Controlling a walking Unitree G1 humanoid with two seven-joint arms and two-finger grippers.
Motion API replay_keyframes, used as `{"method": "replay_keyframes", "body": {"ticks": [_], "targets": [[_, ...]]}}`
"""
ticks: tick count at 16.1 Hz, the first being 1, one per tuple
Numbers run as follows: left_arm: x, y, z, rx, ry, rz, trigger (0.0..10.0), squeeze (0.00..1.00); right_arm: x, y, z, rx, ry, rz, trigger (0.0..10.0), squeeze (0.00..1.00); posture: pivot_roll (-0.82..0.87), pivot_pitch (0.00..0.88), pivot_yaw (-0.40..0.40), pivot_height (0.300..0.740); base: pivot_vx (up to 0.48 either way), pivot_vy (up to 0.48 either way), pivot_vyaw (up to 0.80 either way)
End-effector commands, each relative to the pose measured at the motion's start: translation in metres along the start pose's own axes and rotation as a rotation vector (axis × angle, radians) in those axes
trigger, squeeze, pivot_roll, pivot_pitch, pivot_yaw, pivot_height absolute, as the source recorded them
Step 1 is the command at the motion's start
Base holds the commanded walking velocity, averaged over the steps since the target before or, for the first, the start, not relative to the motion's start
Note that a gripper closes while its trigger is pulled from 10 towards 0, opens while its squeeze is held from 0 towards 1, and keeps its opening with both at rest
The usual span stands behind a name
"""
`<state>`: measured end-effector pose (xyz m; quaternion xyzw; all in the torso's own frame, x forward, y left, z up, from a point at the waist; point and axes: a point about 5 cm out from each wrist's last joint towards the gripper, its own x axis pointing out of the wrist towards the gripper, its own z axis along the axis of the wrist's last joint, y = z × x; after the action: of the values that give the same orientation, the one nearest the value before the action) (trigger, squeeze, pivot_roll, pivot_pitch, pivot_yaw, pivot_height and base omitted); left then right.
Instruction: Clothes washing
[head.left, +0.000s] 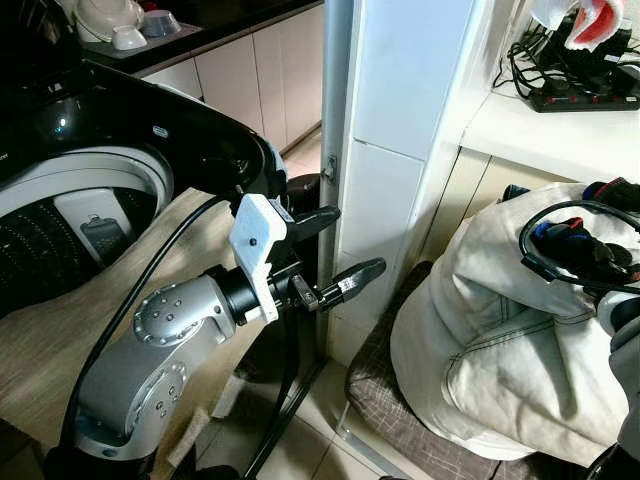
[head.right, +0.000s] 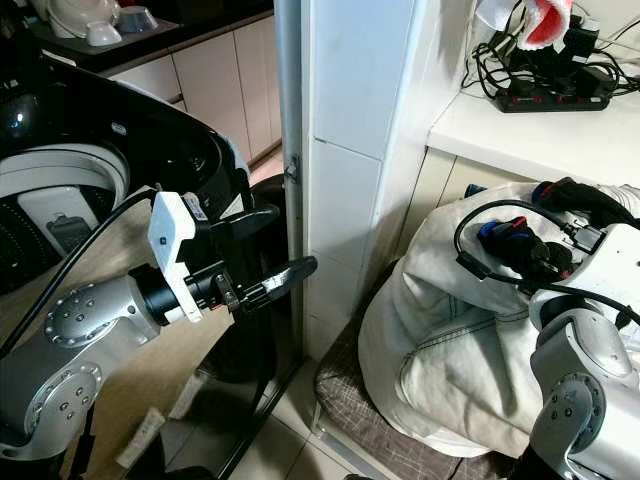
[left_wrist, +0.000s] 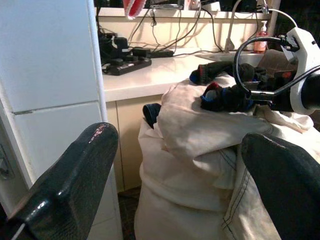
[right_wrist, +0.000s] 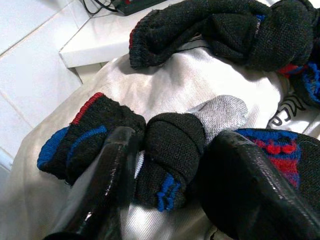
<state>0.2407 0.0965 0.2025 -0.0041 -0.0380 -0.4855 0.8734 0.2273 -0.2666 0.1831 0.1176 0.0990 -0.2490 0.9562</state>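
A cream garment pile (head.left: 500, 330) sits on a checked cushion (head.left: 385, 400) at my right, with dark socks on top. My right gripper (right_wrist: 170, 172) is on top of the pile, shut on a black sock (right_wrist: 170, 150) with blue marks; its fingers (right_wrist: 107, 175) press the sock from both sides. More black socks with red and blue stripes (right_wrist: 220, 30) lie around it. The top-loading washing machine (head.left: 60, 215) stands at my left with its lid up and its drum showing. My left gripper (head.left: 355, 240) hangs open and holds nothing, between the washer and the white pillar.
A white tiled pillar (head.left: 400, 120) stands between the washer and the pile. A white counter (head.left: 560, 135) behind the pile carries a power strip (head.left: 580, 95) and tangled cables. A black cable runs along my left arm. Kitchen cabinets (head.left: 250, 80) stand at the back.
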Motion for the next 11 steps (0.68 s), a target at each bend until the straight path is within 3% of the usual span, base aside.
{"method": "replay_keyframes", "body": {"ticks": [1,11], "targets": [[0.0002,-0.0034,0.0032,0.007,-0.003,-0.014,10.0,0.0,0.0024,-0.001,-0.0015,0.021,0.01,-0.017,0.0,0.0,-0.09,0.016,0.005,0.74,0.0,0.0,0.0],[0.0017,-0.0062,0.0037,0.004,-0.017,-0.002,10.0,0.0,0.0008,0.0011,-0.0015,0.041,-0.005,-0.014,0.0,0.0,-0.08,0.013,0.007,0.74,0.0,0.0,0.0]]}}
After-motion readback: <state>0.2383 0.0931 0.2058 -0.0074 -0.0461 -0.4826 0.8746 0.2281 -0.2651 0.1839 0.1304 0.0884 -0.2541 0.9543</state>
